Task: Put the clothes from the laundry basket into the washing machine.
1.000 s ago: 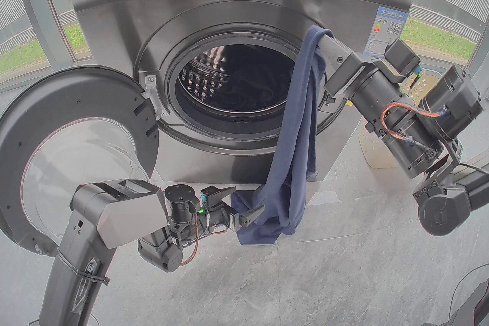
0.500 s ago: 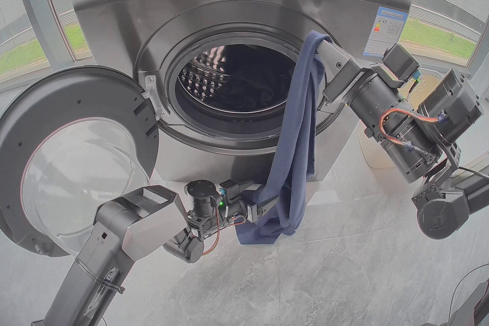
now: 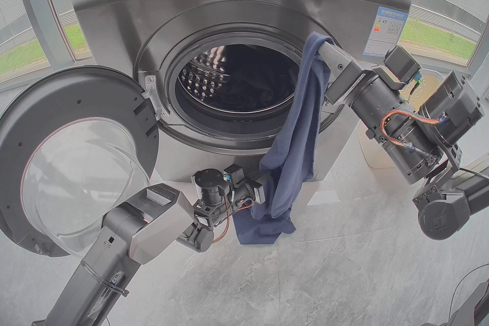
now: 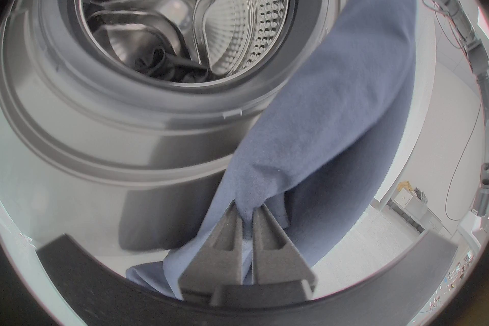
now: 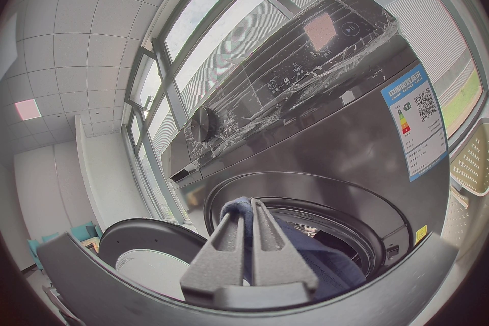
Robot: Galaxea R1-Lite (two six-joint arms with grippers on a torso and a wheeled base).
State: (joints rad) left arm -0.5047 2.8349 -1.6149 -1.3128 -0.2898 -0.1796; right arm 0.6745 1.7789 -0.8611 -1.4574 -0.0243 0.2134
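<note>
A cloth point(image 3: 298, 128) is pinched high by the right gripper point(image 5: 248, 210), low by the left gripper point(image 4: 247, 212), seemingly for feeding into the drum point(image 3: 204, 72).

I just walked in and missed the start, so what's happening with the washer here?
The robot is loading laundry. Its right gripper holds the top of a blue garment up beside the opening of the washing machine. Its left gripper is pinched on the garment lower down. The garment hangs outside, in front of the machine, not yet in the drum. The door stands open to the left, and some dark clothes already lie in the drum.
</note>
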